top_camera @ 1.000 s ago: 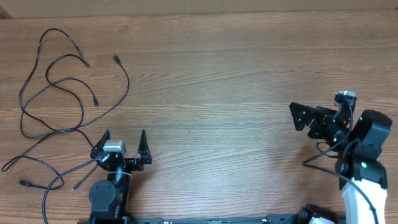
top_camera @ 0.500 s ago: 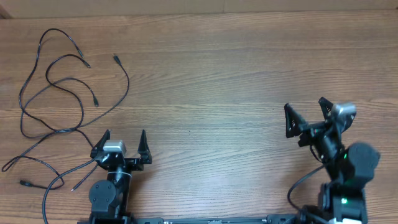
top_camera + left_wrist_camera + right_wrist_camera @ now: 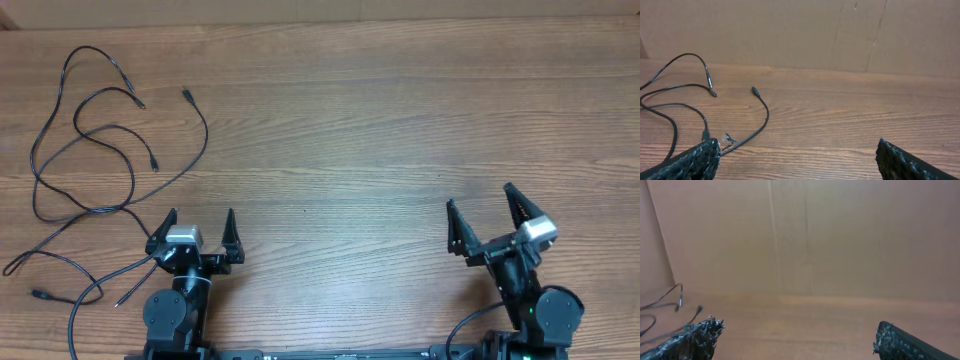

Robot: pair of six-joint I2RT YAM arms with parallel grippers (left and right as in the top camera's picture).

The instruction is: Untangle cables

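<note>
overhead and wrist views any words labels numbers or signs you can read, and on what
None: no readable text shows on the cables, the table, the left tool, the right tool or the brown wall behind.

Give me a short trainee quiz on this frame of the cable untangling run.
1. True or false: the left fingers hold one of the cables.
2. On which part of the table do the cables lie? A) the left side B) the middle C) the right side
3. Fill in the blank: the right fingers are ____ and hold nothing.

Key: 1 false, they are open and empty; 2 A; 3 open.
</note>
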